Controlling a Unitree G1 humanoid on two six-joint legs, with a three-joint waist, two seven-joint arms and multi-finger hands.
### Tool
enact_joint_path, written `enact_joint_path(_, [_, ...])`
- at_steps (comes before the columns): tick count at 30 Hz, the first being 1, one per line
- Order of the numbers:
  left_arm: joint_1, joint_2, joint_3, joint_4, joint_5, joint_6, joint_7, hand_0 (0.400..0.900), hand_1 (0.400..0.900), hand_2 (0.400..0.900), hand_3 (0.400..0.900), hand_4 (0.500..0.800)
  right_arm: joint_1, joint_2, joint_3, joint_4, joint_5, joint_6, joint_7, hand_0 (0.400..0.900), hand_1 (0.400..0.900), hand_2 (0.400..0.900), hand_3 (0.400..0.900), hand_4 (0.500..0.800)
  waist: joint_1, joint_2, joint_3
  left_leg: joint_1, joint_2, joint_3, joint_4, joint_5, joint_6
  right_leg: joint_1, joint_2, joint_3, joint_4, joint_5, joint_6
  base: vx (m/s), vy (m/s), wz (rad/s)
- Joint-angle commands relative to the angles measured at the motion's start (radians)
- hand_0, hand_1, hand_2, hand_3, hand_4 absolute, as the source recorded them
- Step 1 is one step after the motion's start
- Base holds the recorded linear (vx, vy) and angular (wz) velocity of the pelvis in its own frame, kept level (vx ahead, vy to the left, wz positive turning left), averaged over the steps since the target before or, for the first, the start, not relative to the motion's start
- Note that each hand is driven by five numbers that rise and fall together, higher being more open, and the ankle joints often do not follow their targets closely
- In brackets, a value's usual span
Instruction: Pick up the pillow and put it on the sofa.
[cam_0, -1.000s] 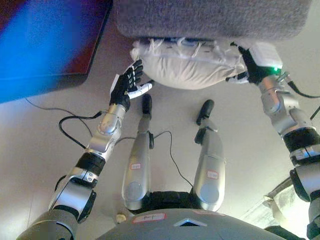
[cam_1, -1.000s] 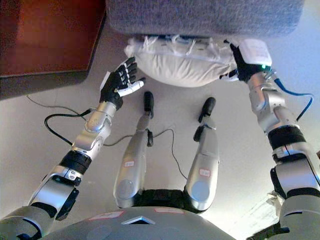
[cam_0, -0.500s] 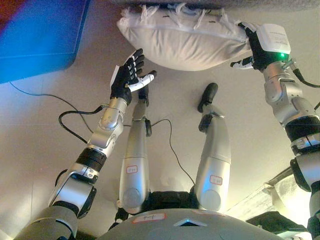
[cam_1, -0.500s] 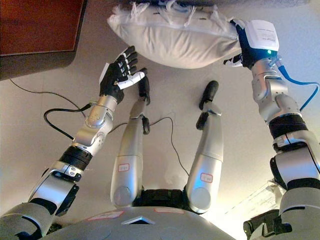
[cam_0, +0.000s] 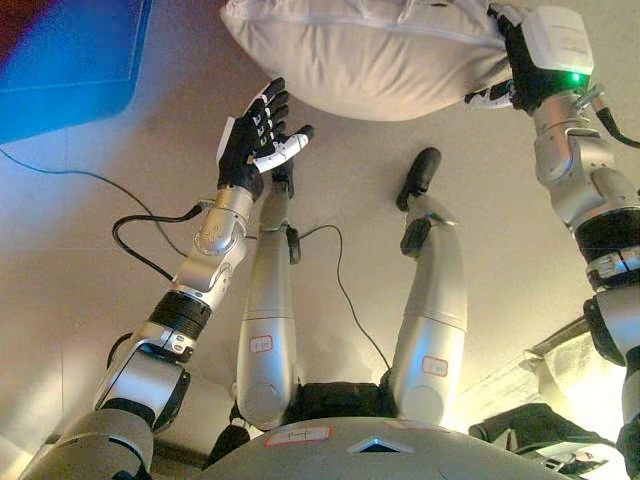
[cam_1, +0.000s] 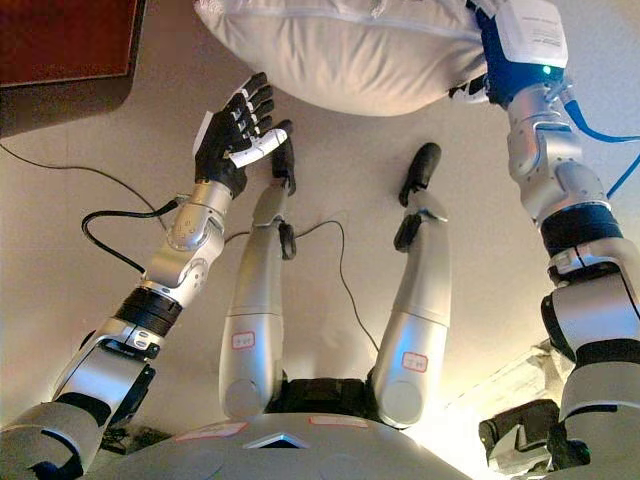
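While gripped, pillow (cam_0: 370, 60) beside right hand (cam_0: 515, 70).

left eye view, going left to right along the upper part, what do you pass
left robot hand → pillow → right robot hand

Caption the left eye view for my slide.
Right hand grips a plump white fabric pillow raised above the floor; open left hand waits below.

You see a pale beige floor (cam_1: 60, 250) below, and a dark reddish-brown wooden cabinet with a dark base edge (cam_1: 60, 50) at the upper left.
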Motion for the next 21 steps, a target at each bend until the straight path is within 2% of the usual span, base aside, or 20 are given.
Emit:
enact_joint_path(1, [0.019,0.023,0.015,-0.124,-0.021,-0.086,0.015,0.900,0.900,0.900,0.900,0.800,-0.090,-0.069,0.033,-0.014,-0.008,0.005,-0.071,0.900,0.900,0.900,0.900,0.800,0.036,0.002,-0.002,-0.004,0.031,0.010,0.045,-0.101,-0.062,0.003,-0.011,0.040,0.065,-0.012,0.106,0.04,0.012,0.02])
enact_joint_path(16, [0.021,0.017,0.022,-0.134,-0.039,-0.082,0.020,0.900,0.900,0.900,0.900,0.800,-0.164,-0.037,0.061,-0.005,0.085,0.000,-0.005,0.900,0.900,0.900,0.900,0.800,0.049,-0.021,-0.002,-0.059,0.023,0.001,0.051,-0.091,-0.059,-0.031,-0.005,0.033,0.063,-0.011,0.102,0.00,0.000,0.00])
enact_joint_path(17, [0.023,0.017,0.026,-0.135,-0.040,-0.081,0.019,0.900,0.900,0.900,0.900,0.800,-0.170,-0.037,0.065,-0.008,0.092,0.000,0.003,0.553,0.553,0.553,0.553,0.592,0.050,-0.023,-0.002,-0.059,0.023,0.000,0.049,-0.090,-0.060,-0.031,-0.004,0.033,0.062,-0.010,0.102,0.00,0.000,0.00])
enact_joint_path(18, [0.023,0.015,0.027,-0.134,-0.040,-0.080,0.020,0.900,0.900,0.900,0.900,0.800,-0.178,-0.036,0.064,-0.011,0.102,-0.002,0.009,0.400,0.400,0.400,0.400,0.500,0.050,-0.026,-0.002,-0.059,0.022,-0.002,0.048,-0.090,-0.059,-0.030,-0.003,0.032,0.060,-0.010,0.102,0.00,0.000,0.00])
enact_joint_path(21, [0.023,0.015,0.033,-0.128,-0.038,-0.078,0.022,0.900,0.900,0.900,0.900,0.800,-0.185,-0.036,0.055,-0.037,0.150,-0.019,0.020,0.400,0.400,0.400,0.400,0.500,0.050,-0.034,-0.002,-0.061,0.023,-0.004,0.045,-0.088,-0.059,-0.029,-0.001,0.029,0.055,-0.008,0.101,0.00,0.000,0.00])
